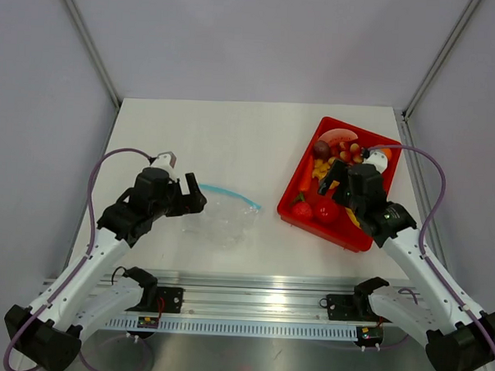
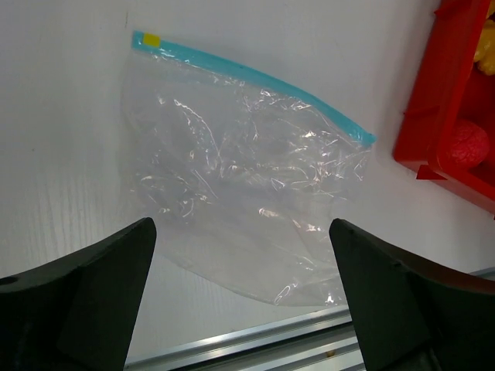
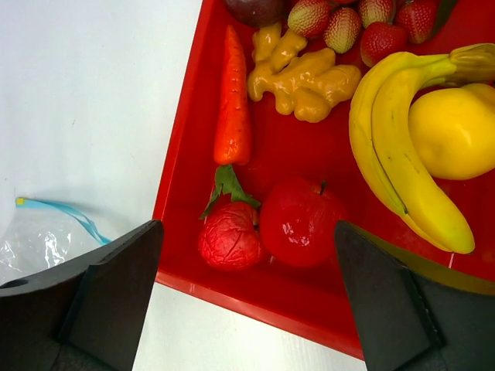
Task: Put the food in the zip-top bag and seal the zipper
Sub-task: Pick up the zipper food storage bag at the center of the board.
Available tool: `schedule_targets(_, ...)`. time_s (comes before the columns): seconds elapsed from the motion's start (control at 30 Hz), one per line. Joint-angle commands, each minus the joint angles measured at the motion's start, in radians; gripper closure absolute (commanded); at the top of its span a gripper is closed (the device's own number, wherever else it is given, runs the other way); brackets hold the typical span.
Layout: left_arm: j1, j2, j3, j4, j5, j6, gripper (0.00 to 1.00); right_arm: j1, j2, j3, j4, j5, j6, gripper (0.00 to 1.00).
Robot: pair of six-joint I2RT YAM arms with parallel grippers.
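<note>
The clear zip-top bag (image 1: pixel 223 216) lies flat on the table; it fills the left wrist view (image 2: pixel 247 185). Its light blue zipper (image 2: pixel 255 77) runs along the far edge (image 1: pixel 231 193). My left gripper (image 2: pixel 244 309) hangs open and empty over the bag's near edge, at its left side in the top view (image 1: pixel 193 200). The food sits in a red tray (image 1: pixel 368 238): a wrinkled red fruit (image 3: pixel 230 234), a red apple (image 3: pixel 300 222), a carrot (image 3: pixel 232 100), ginger (image 3: pixel 302 73), strawberries (image 3: pixel 344 25), bananas (image 3: pixel 398 154). My right gripper (image 3: pixel 246 309) is open and empty above the wrinkled fruit and apple.
A yellow lemon-like fruit (image 3: pixel 452 131) lies right of the bananas. A dark purple ball (image 1: pixel 321 149) sits at the tray's far end. A metal rail (image 1: pixel 250 305) runs along the table's near edge. The bag's corner (image 3: pixel 46 232) shows left of the tray.
</note>
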State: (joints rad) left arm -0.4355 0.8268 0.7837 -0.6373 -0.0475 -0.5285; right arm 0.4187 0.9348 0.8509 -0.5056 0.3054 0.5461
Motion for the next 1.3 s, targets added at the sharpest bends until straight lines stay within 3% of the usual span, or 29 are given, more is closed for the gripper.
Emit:
schedule_targets(0.0, -0.002, 0.000, 0.035, 0.028, 0.031, 0.005, 0.01, -0.001, -0.019, -0.007, 0.012, 0.038, 0.014, 0.01)
schedule_targets(0.27, -0.002, 0.051, 0.097, -0.048, -0.057, 0.042, 0.01, -0.003, -0.039, -0.018, 0.016, 0.014, -0.008, 0.00)
schedule_targets(0.57, -0.045, 0.075, -0.010, 0.043, 0.041, -0.051, 0.01, 0.002, 0.102, 0.059, -0.057, -0.075, 0.017, 0.01)
schedule_targets(0.8, -0.086, 0.117, -0.084, 0.102, 0.071, -0.119, 0.02, 0.199, 0.344, 0.180, -0.060, 0.004, 0.046, 0.01)
schedule_targets(1.0, -0.086, 0.126, -0.098, 0.074, 0.023, -0.130, 0.05, 0.267, 0.548, 0.298, -0.040, 0.012, 0.074, 0.07)
schedule_targets(1.27, -0.086, 0.124, -0.139, 0.073, 0.006, -0.157, 0.09, 0.264, 0.754, 0.439, -0.108, 0.125, 0.077, 0.28)
